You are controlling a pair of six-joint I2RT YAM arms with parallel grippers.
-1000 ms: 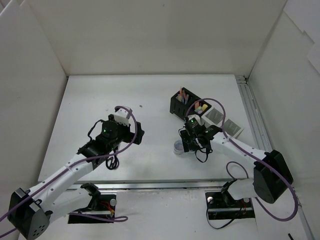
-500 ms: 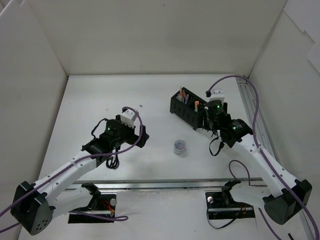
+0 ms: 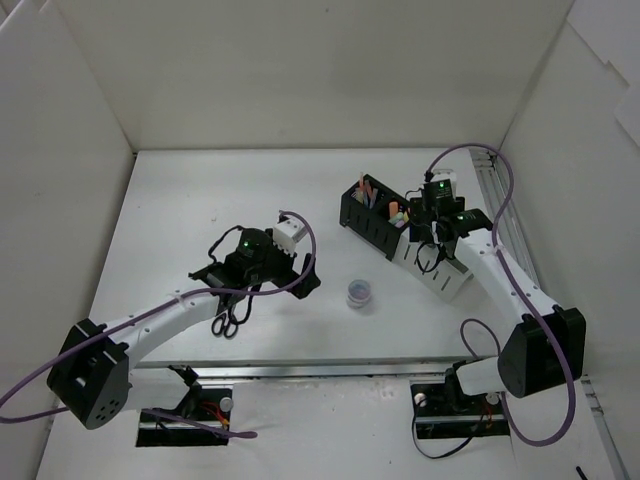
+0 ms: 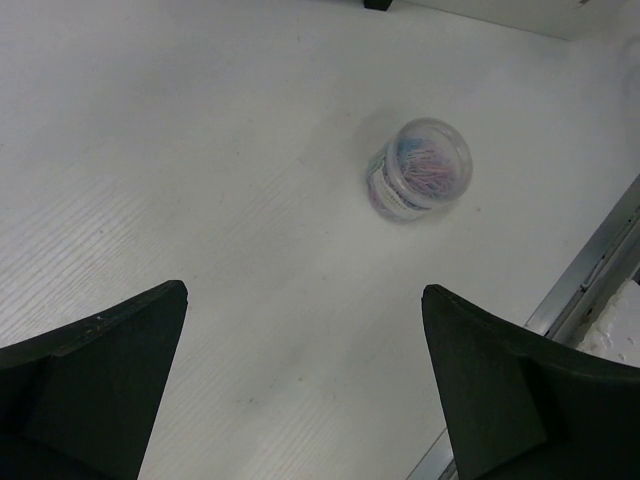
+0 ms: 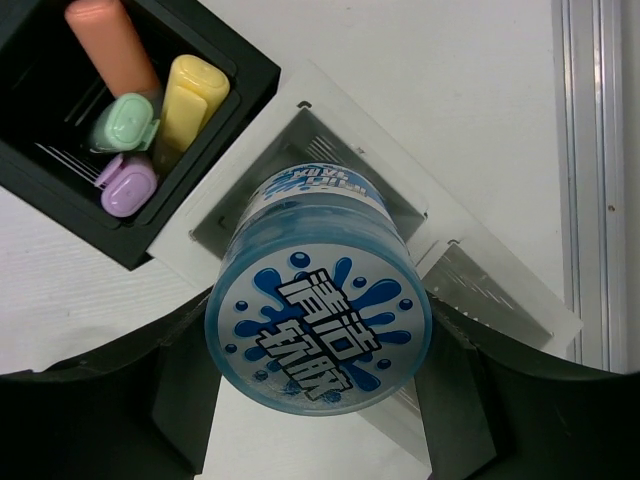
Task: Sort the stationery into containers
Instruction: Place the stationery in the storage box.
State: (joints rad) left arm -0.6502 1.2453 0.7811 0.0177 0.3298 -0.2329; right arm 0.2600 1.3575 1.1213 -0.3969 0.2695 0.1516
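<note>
My right gripper [image 5: 318, 385] is shut on a round blue tub with a splash-printed lid [image 5: 318, 335]. It hangs over the far slot of the white slotted container [image 5: 480, 290]. Beside that stands the black container [image 5: 60, 205], holding orange [image 5: 110, 50], yellow [image 5: 190, 95], green [image 5: 125, 120] and purple [image 5: 125, 185] highlighters. A small clear round tub [image 4: 420, 168] with pastel contents lies on the table, ahead and right of my open, empty left gripper [image 4: 302, 292]. In the top view the tub [image 3: 360, 294] sits right of the left gripper [image 3: 308, 283]. Black-handled scissors [image 3: 228, 318] lie under the left forearm.
A metal rail [image 3: 505, 230] runs along the table's right edge, close behind the white container [image 3: 445, 283]. The black container [image 3: 372, 212] holds thin pens in its far compartment. White walls enclose the table on three sides.
The right arm carried the blue tub up from the table beside the clear tub to above the white container. The left arm swung right, toward the clear tub, jaws still open.
</note>
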